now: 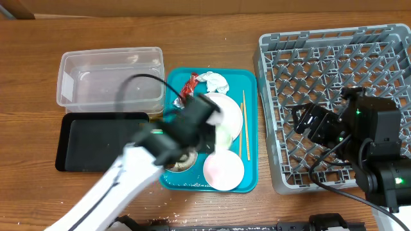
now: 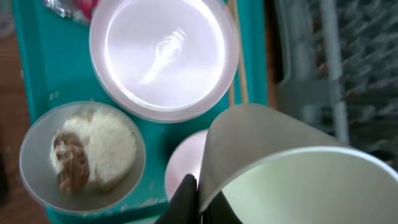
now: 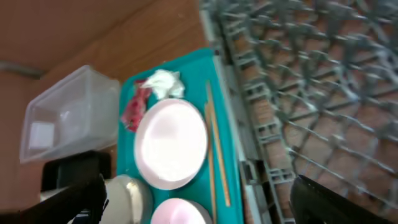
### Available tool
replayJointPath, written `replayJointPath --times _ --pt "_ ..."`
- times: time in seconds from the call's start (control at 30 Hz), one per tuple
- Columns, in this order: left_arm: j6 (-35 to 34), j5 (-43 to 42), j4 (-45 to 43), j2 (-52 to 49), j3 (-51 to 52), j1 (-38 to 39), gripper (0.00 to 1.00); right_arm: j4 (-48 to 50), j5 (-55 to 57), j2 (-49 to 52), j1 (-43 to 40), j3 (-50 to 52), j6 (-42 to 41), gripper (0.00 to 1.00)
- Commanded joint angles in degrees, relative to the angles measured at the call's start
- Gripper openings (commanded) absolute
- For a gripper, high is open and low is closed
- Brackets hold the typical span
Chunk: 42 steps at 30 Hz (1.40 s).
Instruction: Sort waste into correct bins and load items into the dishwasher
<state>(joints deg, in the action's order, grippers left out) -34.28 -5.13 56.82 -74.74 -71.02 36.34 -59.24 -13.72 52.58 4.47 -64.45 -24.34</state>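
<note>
1. Wooden tabletop point(image 1: 32, 192) carries a teal rectangular plastic serving tray point(image 1: 249, 83).
2. Above that tray hangs a small white cup point(image 2: 298, 180), its rim pinched in the closed left tool point(image 2: 198, 200).
3. Over the square grey plastic dish rack point(image 1: 334, 64), the right tool point(image 1: 307, 123) gapes wide and empty.

Overhead, my left arm point(image 1: 173, 138) is a motion smear at frame centre, covering most of the bowl point(image 1: 182, 163). In the left wrist view the cup point(image 2: 292, 180) runs off the lower right corner, hiding most of the pink plate point(image 2: 183, 167); the rack point(image 2: 336, 62) at upper right is blurred.
</note>
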Motion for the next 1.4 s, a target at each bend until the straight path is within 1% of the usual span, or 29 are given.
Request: replayJointPath --times 0.0,0.1,0.13,0.2,0.23,0.33,0.4,0.5,0.63,0.7,0.77,0.83,0.9,0.97,1.0,1.07,1.1,1.13,1.17,1.23,1.27,1.3,1.33,1.37 --pt "9.4 -30.2 -4.7 3.0 -1.1 -11.4 0.04 3.4 -18.4 -0.3 -0.3 -1.6 10.6 0.96" --pt "10.1 -45.9 -6.8 2.5 -1.1 -19.5 0.04 6.4 -29.3 0.2 -0.3 -1.6 16.2 0.96" --pt "10.6 -49.9 -7.2 2.3 -1.1 -21.4 0.04 7.2 -32.0 0.5 -0.3 -1.6 17.5 0.96" --pt "12.1 -60.5 -8.4 1.6 -1.1 -24.7 0.04 9.4 -39.3 1.0 -0.3 -1.6 20.1 0.95" --pt "12.3 -65.9 -9.6 1.2 -1.1 -26.0 0.04 11.1 -44.9 1.6 -0.3 -1.6 21.9 0.93" --pt "12.2 -76.2 -13.1 0.1 -1.1 -27.4 0.04 16.2 -55.9 3.0 -0.2 -1.6 23.3 0.93" --pt "12.2 -79.1 -14.3 -0.2 -1.1 -27.3 0.04 19.9 -58.9 4.1 0.6 -1.6 21.9 0.93" --pt "12.2 -80.5 -14.3 -0.2 -1.1 -27.3 0.04 23.3 -59.1 5.6 2.8 -1.6 18.6 0.93" --pt "12.5 -79.7 -14.3 -0.2 -1.1 -27.3 0.04 27.2 -61.0 6.8 7.0 -1.6 18.3 0.92" --pt "12.5 -79.8 -14.9 -0.2 -1.1 -27.3 0.04 29.2 -60.9 6.8 9.6 -1.6 18.3 0.87" --pt "12.5 -79.0 -15.2 -0.2 -1.1 -27.3 0.04 31.1 -60.8 6.8 11.6 -1.6 18.3 0.86" --pt "12.5 -78.3 -15.1 -0.2 -1.1 -27.3 0.04 33.1 -58.7 6.8 13.6 -1.6 16.6 0.85" --pt "12.5 -78.4 -15.1 -0.2 -1.1 -27.0 0.04 34.2 -53.3 6.8 15.6 -1.6 13.7 0.85" --pt "12.5 -78.1 -15.2 -0.2 -1.1 -26.1 0.04 34.9 -51.1 6.8 17.2 -1.6 13.6 0.84" --pt "12.5 -77.5 -15.2 -0.2 -1.1 -25.7 0.04 35.2 -51.1 6.8 17.5 -1.6 13.6 0.82" --pt "12.5 -76.1 -15.2 -0.2 -1.1 -25.0 0.04 35.5 -50.4 6.8 18.1 -1.6 13.1 0.75" --pt "12.5 -75.5 -15.2 -0.2 -1.1 -24.8 0.04 35.6 -50.3 6.8 18.4 -1.6 12.7 0.73" --pt "12.5 -75.2 -15.2 -0.2 -1.1 -24.7 0.04 35.6 -50.3 6.8 18.4 -1.6 12.4 0.67" --pt "12.5 -75.3 -15.3 -0.2 -1.1 -24.7 0.04 35.6 -50.3 6.8 18.4 -1.6 12.3 0.59" --pt "12.5 -75.2 -15.3 -0.2 -1.1 -24.7 0.04 35.6 -50.3 6.8 18.4 -1.6 12.3 0.55" --pt "12.5 -75.2 -15.3 -0.2 -1.1 -24.7 0.08 35.6 -50.1 6.8 18.4 -1.6 12.3 0.55" --pt "12.5 -75.2 -15.3 -0.2 -1.1 -24.7 0.23 35.6 -49.9 6.8 18.3 -1.6 12.3 0.54" --pt "12.5 -75.0 -15.3 -0.2 -1.1 -24.7 0.49 35.5 -49.4 6.6 18.2 -1.6 12.3 0.55" --pt "12.5 -74.3 -15.2 -0.2 -1.1 -24.7 0.9 35.1 -48.3 6.4 17.8 -1.6 12.3 0.54"
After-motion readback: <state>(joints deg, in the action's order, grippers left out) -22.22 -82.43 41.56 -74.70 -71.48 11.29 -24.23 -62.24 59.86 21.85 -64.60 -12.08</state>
